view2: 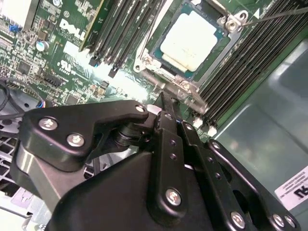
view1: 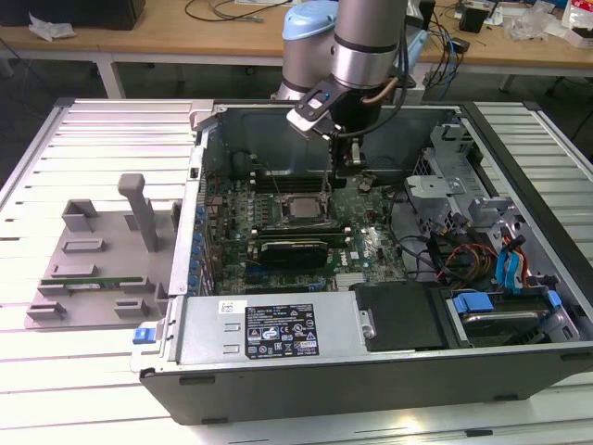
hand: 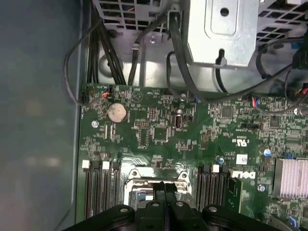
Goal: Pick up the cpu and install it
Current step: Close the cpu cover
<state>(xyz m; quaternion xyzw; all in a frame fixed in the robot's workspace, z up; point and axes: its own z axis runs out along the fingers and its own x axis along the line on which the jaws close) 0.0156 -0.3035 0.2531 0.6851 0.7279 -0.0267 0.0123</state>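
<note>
Cpu (view2: 190,41) sits in socket (view2: 144,65), memory slots (view2: 250,57) flanking; end effector (view2: 163,98) closed, empty, beside it.

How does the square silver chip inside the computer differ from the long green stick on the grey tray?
The square silver-topped cpu is compact; the long green memory stick is narrow. The cpu sits in its metal-framed socket inside the open computer case; the stick rests on the grey plastic tray outside it. Both show green circuit board.
</note>
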